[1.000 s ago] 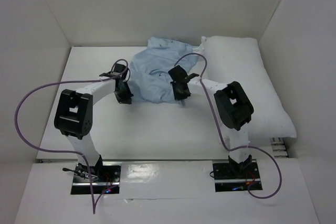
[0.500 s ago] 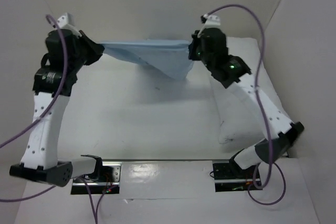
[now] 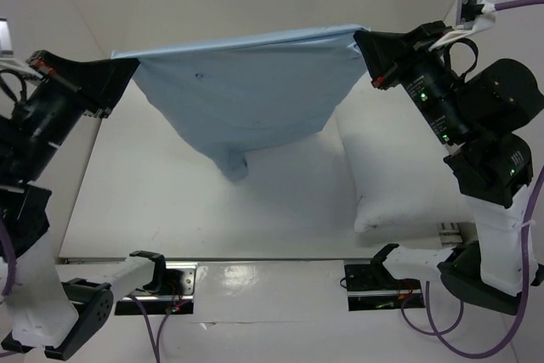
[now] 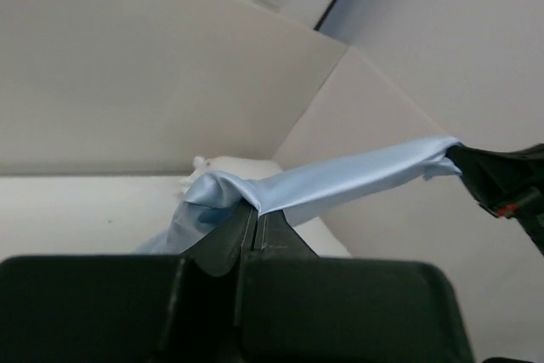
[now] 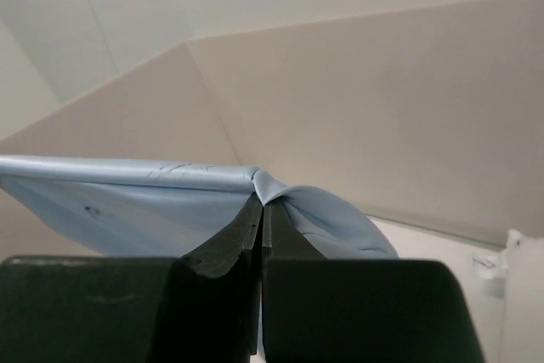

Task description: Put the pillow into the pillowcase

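Currently: thin pale-blue fabric pillowcase (image 3: 246, 99), likely light and limp; left pincer (image 3: 124, 70) and right pincer (image 3: 365, 43) clamp its top corners.

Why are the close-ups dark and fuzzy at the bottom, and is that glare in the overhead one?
Left wrist: left gripper sits close to the lens, dark and soft. Right wrist: right gripper likewise. Top view: yes, light glares off the glossy front strip.
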`<state>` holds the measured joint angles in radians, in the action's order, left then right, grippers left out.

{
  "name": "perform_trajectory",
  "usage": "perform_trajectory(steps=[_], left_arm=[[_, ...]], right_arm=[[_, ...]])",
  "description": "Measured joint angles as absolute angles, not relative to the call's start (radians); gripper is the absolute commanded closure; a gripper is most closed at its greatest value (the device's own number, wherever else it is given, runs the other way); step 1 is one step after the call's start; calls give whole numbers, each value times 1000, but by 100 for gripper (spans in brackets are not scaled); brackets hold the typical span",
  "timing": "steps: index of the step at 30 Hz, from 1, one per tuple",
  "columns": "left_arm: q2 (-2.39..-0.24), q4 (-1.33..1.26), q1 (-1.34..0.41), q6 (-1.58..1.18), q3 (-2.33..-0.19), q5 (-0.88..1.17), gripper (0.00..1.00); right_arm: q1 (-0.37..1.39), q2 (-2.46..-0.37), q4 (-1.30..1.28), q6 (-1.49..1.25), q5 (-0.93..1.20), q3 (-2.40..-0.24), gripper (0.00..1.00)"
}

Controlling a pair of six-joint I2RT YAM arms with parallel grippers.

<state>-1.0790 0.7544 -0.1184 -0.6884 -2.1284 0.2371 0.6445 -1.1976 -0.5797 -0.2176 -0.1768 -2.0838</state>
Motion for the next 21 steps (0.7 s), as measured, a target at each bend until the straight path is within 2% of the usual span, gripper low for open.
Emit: perform_trajectory(steps=[6, 12, 17, 21], left_arm=[[-1063, 782, -118, -693, -2236, 306, 100], [-1087, 762, -118, -690, -2101, 252, 100], [-1211, 723, -83, -681, -1872, 93, 100], [-1409, 696, -1, -679, -1786, 35, 100]], right_arm=[[613, -1152, -524, -220, -80, -2044, 100], [592, -1113, -319, -198, -138, -1782, 100], [539, -1263, -160, -161, -228, -1643, 100], [488, -1511, -57, -162, -179, -1618, 100]])
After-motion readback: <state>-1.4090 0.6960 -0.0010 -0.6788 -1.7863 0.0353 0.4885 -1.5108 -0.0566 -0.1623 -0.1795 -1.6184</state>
